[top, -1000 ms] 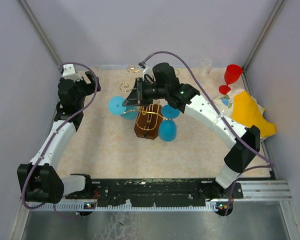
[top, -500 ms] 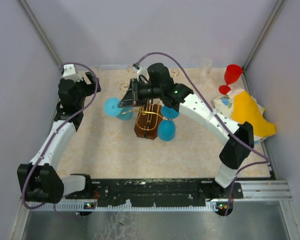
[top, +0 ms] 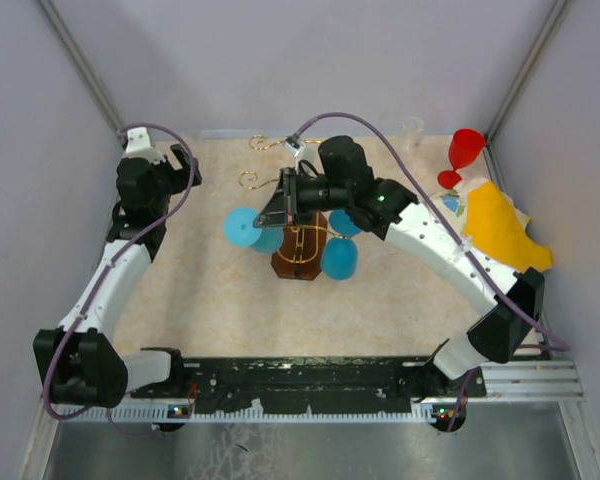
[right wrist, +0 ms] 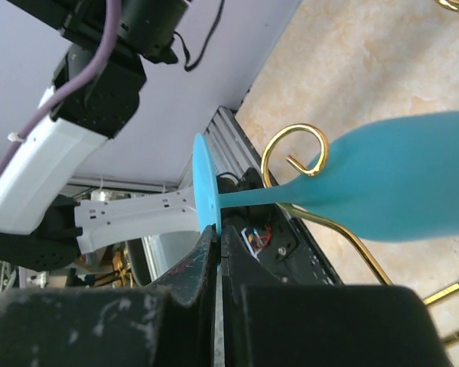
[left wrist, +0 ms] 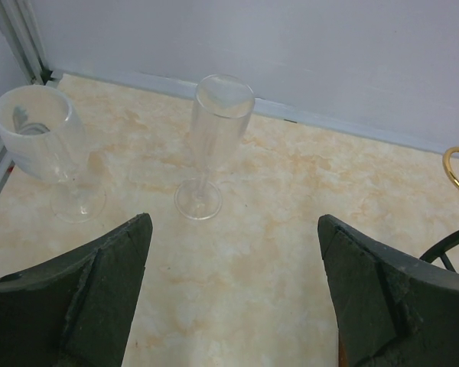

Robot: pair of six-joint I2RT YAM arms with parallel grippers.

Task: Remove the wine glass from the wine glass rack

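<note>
Right gripper (right wrist: 216, 235) clenched on the foot rim of the blue wine glass (right wrist: 382, 183), arm arcing over mid table (top: 200, 300), wrist rolled sideways. Glass is upside down at left side of wine glass rack (top: 298, 255), stem crossing a gold loop (right wrist: 294, 151); hooked or free, can't tell. Left gripper (left wrist: 233, 229) released, arm stretched to far left corner. Only its wrist view shows clear flute (left wrist: 214, 115) and frosted goblet (left wrist: 38, 130) there.

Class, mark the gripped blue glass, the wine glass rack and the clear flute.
gripped blue glass (right wrist: 398, 183), right wrist view, bowl
wine glass rack (top: 288, 264), top external view, wooden base
clear flute (left wrist: 222, 115), left wrist view, bowl
</note>
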